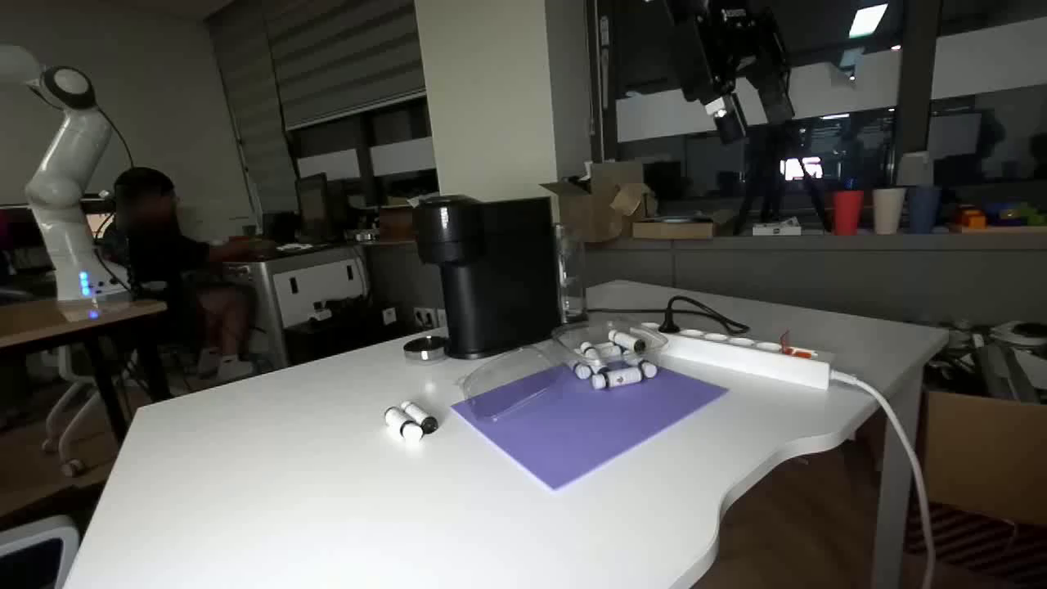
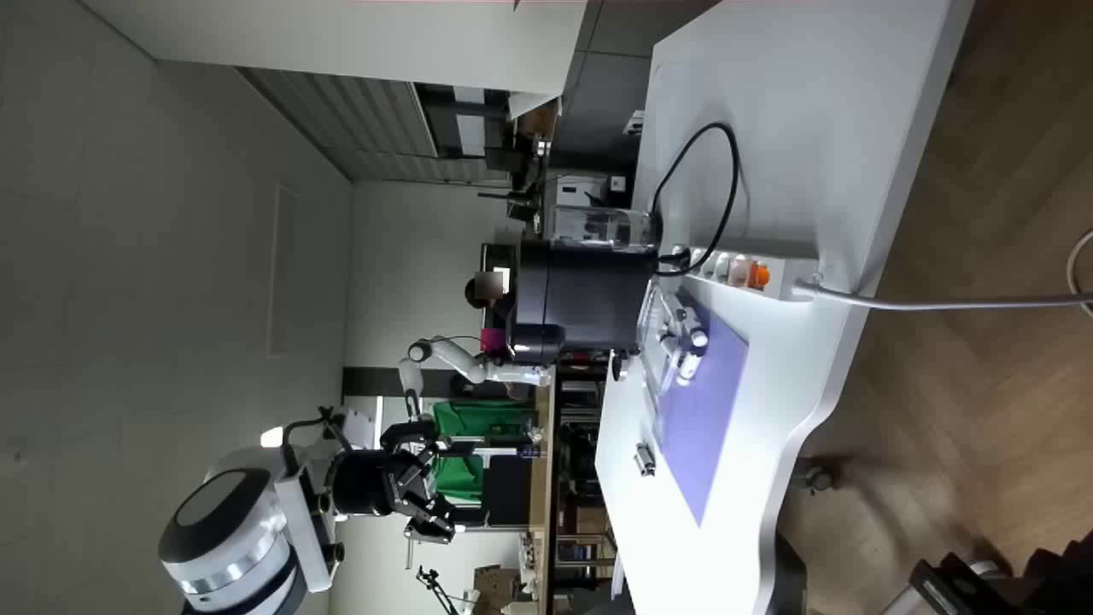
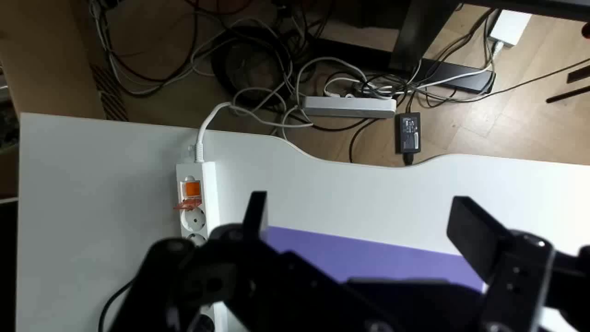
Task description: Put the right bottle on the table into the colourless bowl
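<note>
The table (image 1: 286, 483) is a white tabletop with a curved edge. Two small white bottles with dark bands lie side by side on it, left of the purple mat in an exterior view: a left bottle (image 1: 401, 424) and a right bottle (image 1: 420, 416). The pair also shows small in an exterior view (image 2: 645, 459). The colourless bowl (image 1: 561, 337) is clear plastic, on the mat's far part, with several similar bottles in it. My gripper (image 1: 754, 114) is high above the table, open and empty; it also shows in an exterior view (image 2: 451, 489) and the wrist view (image 3: 359, 214). Bottles and bowl do not show in the wrist view.
A tall black coffee machine (image 1: 511, 278) stands behind the mat (image 1: 589, 425), with a clear tank (image 1: 571, 274). A white power strip (image 1: 744, 357) with cables lies beside the bowl. A round metal tin (image 1: 425, 349) is near the machine. A clear curved plastic piece (image 1: 495, 413) lies on the mat.
</note>
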{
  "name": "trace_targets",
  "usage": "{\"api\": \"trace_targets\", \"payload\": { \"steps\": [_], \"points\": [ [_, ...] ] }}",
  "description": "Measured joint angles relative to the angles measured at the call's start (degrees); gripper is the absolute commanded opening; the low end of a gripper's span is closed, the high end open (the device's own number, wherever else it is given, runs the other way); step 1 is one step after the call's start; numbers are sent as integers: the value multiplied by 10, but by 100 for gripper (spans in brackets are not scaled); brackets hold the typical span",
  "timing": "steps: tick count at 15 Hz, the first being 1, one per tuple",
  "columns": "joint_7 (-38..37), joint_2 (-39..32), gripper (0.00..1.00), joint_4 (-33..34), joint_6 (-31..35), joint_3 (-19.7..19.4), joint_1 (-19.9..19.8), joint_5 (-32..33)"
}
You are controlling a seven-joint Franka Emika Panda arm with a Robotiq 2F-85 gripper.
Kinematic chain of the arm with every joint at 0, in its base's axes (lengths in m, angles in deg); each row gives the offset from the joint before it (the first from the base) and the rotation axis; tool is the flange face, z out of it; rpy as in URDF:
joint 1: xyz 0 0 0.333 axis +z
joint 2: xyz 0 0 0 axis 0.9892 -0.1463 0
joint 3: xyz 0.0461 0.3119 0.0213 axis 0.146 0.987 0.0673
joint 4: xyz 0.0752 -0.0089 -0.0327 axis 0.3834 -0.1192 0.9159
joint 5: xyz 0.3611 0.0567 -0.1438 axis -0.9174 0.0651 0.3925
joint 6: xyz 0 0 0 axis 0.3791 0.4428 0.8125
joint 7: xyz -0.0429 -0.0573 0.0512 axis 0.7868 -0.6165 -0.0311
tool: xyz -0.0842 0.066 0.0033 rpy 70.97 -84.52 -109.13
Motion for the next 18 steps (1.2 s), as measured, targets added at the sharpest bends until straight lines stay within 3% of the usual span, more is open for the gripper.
{"api": "trace_targets", "payload": {
  "steps": [10,14,18],
  "points": [
    [0,-1,100,0,8,0,0,0],
    [-1,-36,100,0,171,-11,0,-4],
    [0,-130,100,34,344,-20,0,-10]
  ]
}}
